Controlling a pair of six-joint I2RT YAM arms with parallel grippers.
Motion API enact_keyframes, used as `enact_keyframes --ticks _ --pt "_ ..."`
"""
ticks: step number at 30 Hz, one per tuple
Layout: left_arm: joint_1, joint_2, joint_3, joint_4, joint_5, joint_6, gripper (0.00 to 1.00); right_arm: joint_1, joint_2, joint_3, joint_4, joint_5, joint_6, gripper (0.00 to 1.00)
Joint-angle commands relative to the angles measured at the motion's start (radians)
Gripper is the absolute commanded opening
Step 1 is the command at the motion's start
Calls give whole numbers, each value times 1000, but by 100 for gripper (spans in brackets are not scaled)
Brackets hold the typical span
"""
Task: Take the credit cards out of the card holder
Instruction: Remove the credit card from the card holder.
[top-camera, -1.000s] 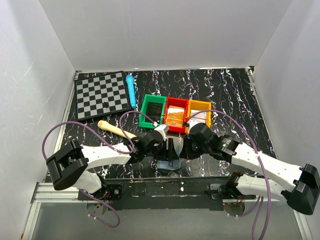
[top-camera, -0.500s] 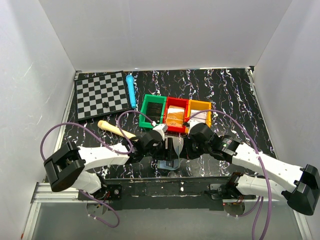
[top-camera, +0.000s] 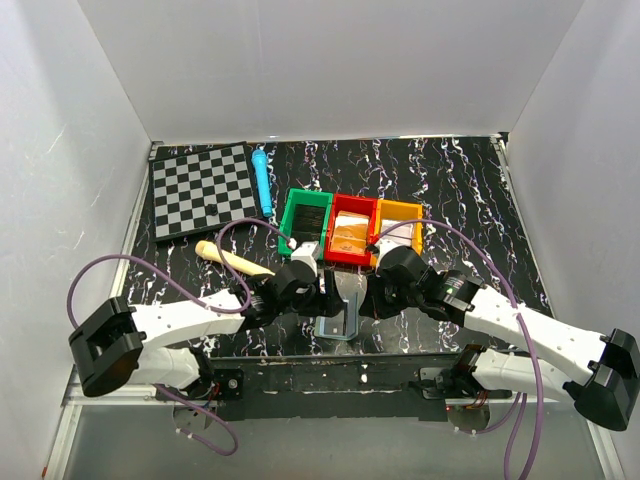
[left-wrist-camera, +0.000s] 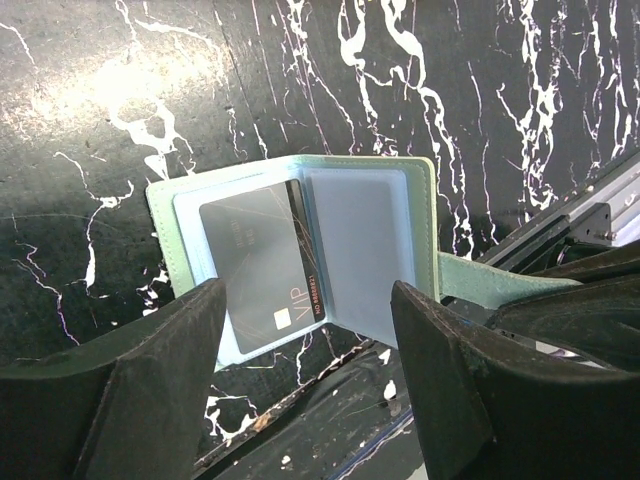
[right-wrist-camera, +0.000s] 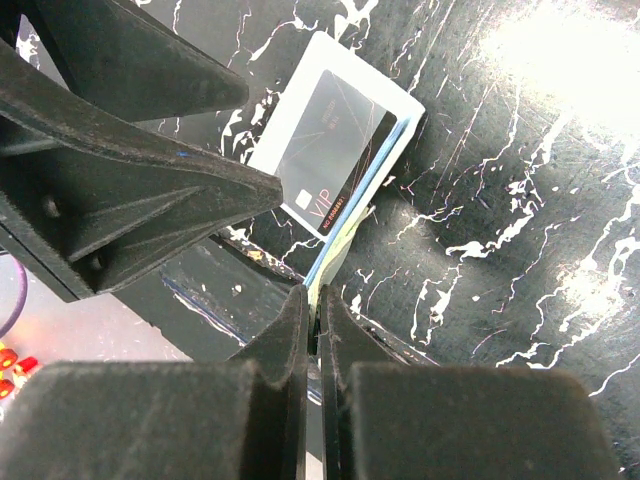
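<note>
the card holder (left-wrist-camera: 365, 250) is held up, opened at an angle, over the black marbled table (top-camera: 470, 200) near its front edge, between the two arms. its long way runs across from one finger of the left claw (left-wrist-camera: 305, 300) to the other, and the fold points away from that claw. the left claw stands spread wide over it, gripping nothing, while the right claw (right-wrist-camera: 310, 300) is pinched tight on the holder's greenish edge. a dark credit card (left-wrist-camera: 262, 270) in the left pocket reads "vip" along the fold.
</note>
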Motion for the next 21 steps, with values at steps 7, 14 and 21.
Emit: enact_keyframes --ticks 7,14,21 --pt "-5 77 30 100 85 26 66 5 -42 2 -23 40 14 1" --pt "-5 80 -4 97 71 14 66 3 -117 -28 -100 116 40 23" --pt "-5 88 -19 110 81 10 65 3 -174 -22 -192 170 60 45"
